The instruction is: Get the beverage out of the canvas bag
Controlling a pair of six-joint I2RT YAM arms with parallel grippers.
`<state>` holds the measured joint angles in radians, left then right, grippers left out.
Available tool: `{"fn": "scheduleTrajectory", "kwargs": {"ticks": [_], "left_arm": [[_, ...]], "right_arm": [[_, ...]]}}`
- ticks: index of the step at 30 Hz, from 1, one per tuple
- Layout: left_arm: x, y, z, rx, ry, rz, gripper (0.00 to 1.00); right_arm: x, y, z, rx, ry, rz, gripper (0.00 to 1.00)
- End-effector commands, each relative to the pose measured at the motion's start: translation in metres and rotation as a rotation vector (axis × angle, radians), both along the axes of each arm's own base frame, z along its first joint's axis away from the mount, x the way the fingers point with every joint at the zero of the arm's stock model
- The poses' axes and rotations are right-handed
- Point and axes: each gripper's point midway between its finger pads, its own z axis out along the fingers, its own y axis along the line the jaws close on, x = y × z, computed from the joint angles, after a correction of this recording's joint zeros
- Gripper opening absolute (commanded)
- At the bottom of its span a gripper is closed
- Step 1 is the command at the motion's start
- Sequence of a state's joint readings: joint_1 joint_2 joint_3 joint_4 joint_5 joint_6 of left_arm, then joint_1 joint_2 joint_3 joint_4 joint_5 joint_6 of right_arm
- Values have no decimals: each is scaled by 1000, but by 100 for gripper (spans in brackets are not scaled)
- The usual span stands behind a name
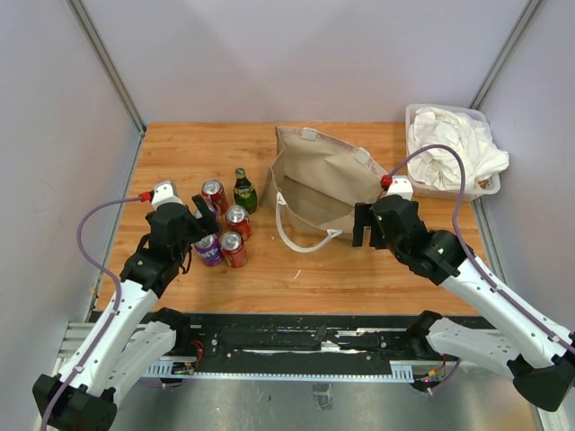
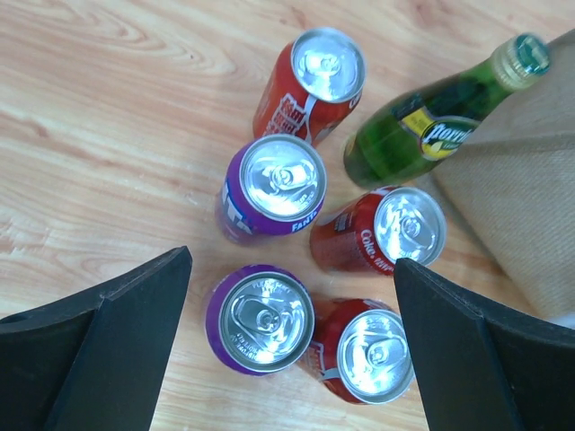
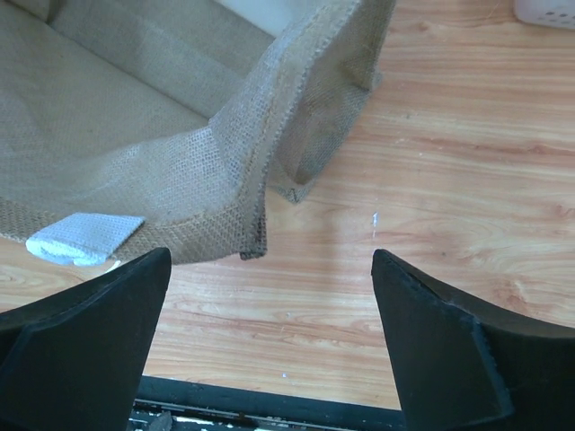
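**Top view, 12 o'clock set toward the far wall.** The canvas bag (image 1: 328, 175) lay slumped near the centre of the wooden table (image 1: 359, 269). Its mouth gaped toward 7 o'clock, and a white loop handle (image 1: 301, 238) trailed onto the boards.

At 9 o'clock of the bag, outside it, the beverages stood upright in a tight cluster. A green glass bottle (image 2: 422, 135) stood just beside the bag's fabric. A red can (image 2: 314, 81) stood at the bottle's 9 o'clock. Nearer the arms were a purple can (image 2: 274, 184), a red Coke can (image 2: 386, 229), a second purple can (image 2: 260, 319) and a third red can (image 2: 364, 355).

The left gripper (image 1: 202, 224) hovered directly over this cluster. Its jaws were spread fully apart and held nothing. In the left wrist view its two dark fingers (image 2: 117, 341) flanked the two nearest cans without touching them.

The right gripper (image 1: 367, 229) sat at 4 o'clock of the bag, just off its near corner. Its jaws were likewise wide apart and empty. The right wrist view showed that corner of woven fabric and a small white patch (image 3: 85, 238) near the rim, both clear of the fingers (image 3: 449, 341).

A clear bin of white cloth (image 1: 449, 148) occupied the table's far right corner, at 2 o'clock of the bag.
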<state>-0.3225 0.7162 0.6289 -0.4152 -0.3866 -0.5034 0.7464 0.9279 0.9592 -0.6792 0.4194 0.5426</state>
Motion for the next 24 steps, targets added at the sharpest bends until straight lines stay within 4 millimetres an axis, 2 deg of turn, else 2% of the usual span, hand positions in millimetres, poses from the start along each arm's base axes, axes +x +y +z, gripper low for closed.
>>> {"fn": "scheduleTrajectory", "kwargs": {"ticks": [1,4,8,12,17,22,24], "left_arm": [[-3,13,30,20,-57,52,100],[-5,22,52,31,-110,90,100],[-6,28,82,53,-163,96,100],[-4,35,98,111,-170,110,100],[4,47,100,221,-134,147,100],[19,42,95,212,-152,121,100],[23,45,91,203,-150,132,100]], "right_arm": [[1,-19,35,-17,-106,-45,95],[-1,-36,53,-27,-173,-91,100],[-5,-62,72,-44,-237,-172,98],[-8,-87,81,-88,-274,-242,98],[-9,-122,84,-178,-262,-336,98],[-8,-157,85,-191,-238,-434,98],[-6,-169,84,-184,-224,-466,98]]}}
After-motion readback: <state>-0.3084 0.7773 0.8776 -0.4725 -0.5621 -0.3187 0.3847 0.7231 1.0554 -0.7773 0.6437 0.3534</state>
